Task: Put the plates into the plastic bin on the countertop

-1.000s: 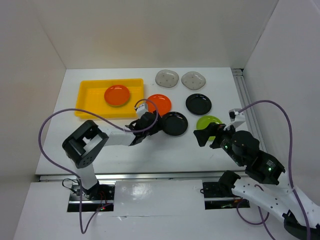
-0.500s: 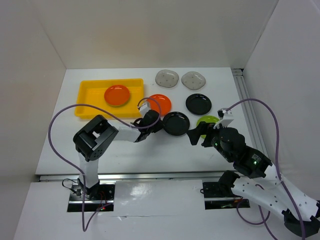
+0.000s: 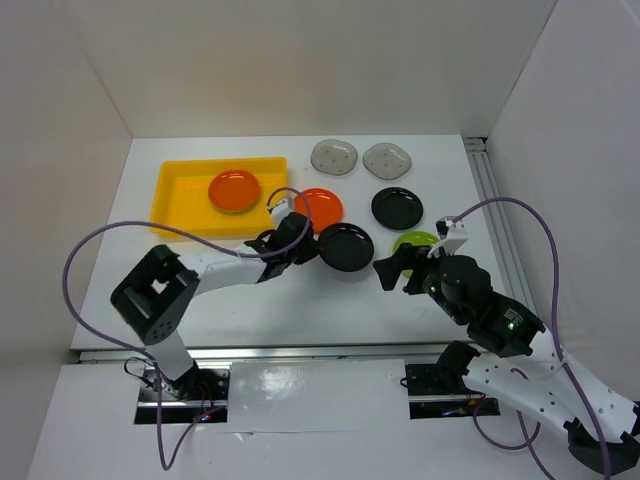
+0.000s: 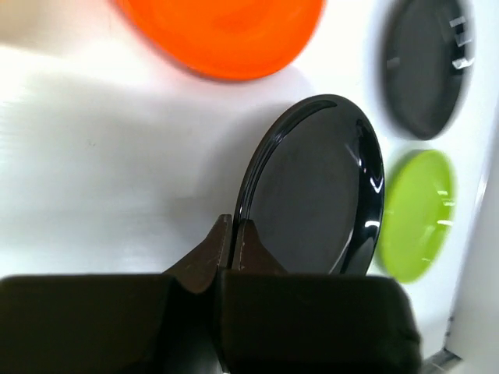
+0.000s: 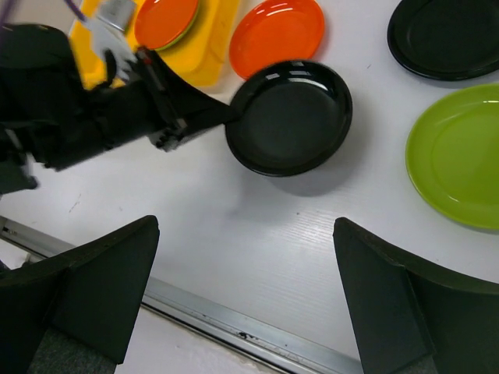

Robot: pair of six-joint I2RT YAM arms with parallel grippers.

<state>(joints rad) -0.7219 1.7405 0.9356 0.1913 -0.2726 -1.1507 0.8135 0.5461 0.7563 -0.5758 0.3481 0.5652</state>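
Gripping by the rim: left gripper [image 4: 234,236] is clamped shut on a black plate [image 4: 320,195], tilted above the countertop [image 3: 300,305], right of the plastic bin [image 3: 175,205]. Thin edge hold is judged slip-prone; plate should be carried slowly and cleared over the bin wall. Right gripper [image 5: 248,265] is spread open, empty.

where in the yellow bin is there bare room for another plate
Bare floor in the yellow bin lies left of its orange plate, up to the rim. Crowded right of the bin: second orange plate, black plate.
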